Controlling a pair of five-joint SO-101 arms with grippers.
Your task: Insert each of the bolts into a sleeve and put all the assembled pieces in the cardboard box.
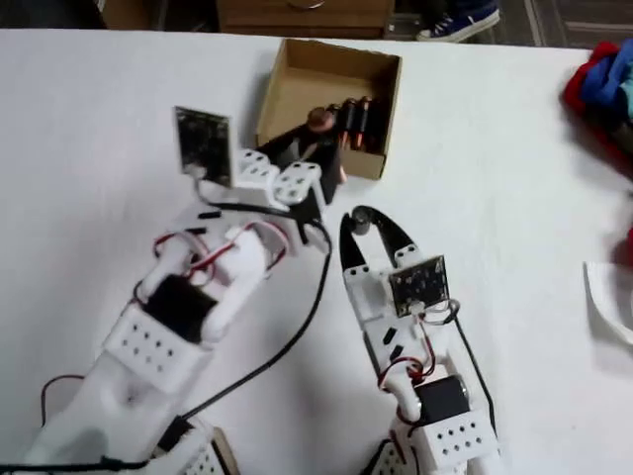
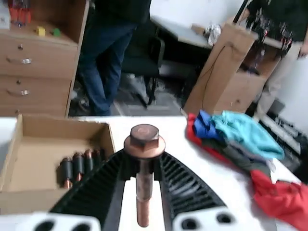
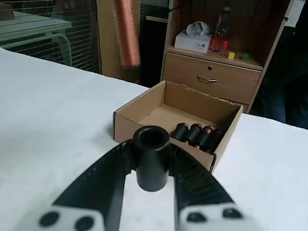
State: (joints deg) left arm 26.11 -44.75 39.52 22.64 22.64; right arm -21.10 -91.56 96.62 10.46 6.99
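Two grippers: each one is closed on a single part, and they are near each other in the middle of the table.
Left gripper: the jaws are nearly closed and clamp the bolt's shaft just under its head; in the high view it is over the near wall of the cardboard box.
Bolt: copper colour with a hexagonal head, held upright with the head on top. The right wrist view shows its shaft in the air, higher than the box.
Right gripper: the jaws are partly closed and press the sleeve from both sides; it is on the near side of the box and apart from it.
Sleeve: a short black tube, held upright with the open hole on top. I cannot tell if it touches the table.
Cardboard box: open on top, it stands close to the far edge of the table.
Assembled pieces: several black sleeves with copper bolts inside lie side by side in the near right corner of the box, along its right wall.
Cloths: a pile of red and blue fabric at the right edge of the table, well apart from the box.
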